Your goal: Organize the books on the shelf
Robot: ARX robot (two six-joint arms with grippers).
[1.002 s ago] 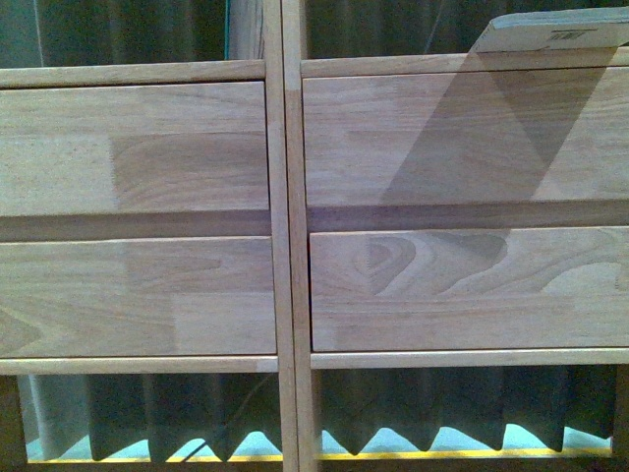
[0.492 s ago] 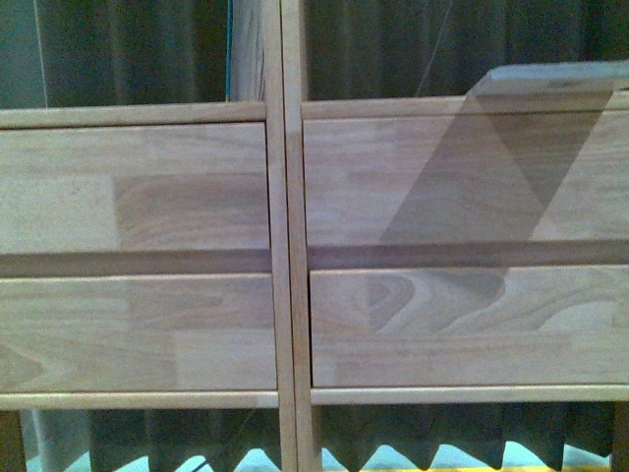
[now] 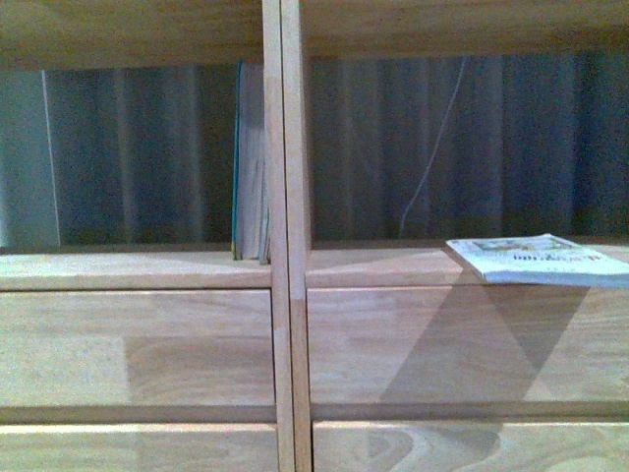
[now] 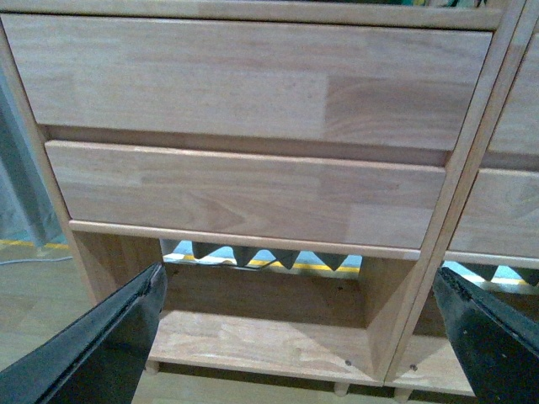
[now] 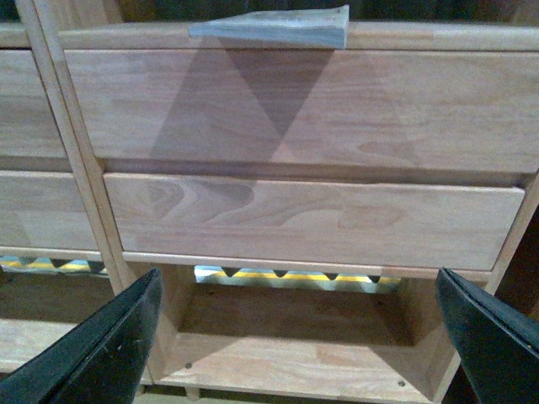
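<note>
Light-wood shelf (image 3: 138,270) holds the teal-edged book (image 3: 251,162) upright against its central divider (image 3: 285,374) in the left compartment and the thin paperback (image 3: 536,261) flat, overhanging the right compartment's ledge, while the left pincer (image 4: 299,282) and right pincer (image 5: 299,282) are both spread wide and empty before the drawer fronts (image 4: 244,84).

No text can be read in any view. The only print in sight is on the paperback (image 3: 536,259), which lies flat at the front edge of the shelf (image 3: 280,295), on the board right of the central divider. A short dark line of lettering crosses its pale cover beside a small coloured picture, too blurred to make out. From the right wrist view the same paperback (image 5: 278,27) shows only its edge. The teal-edged book (image 3: 251,167), upright against the divider, shows only its page edges.
</note>
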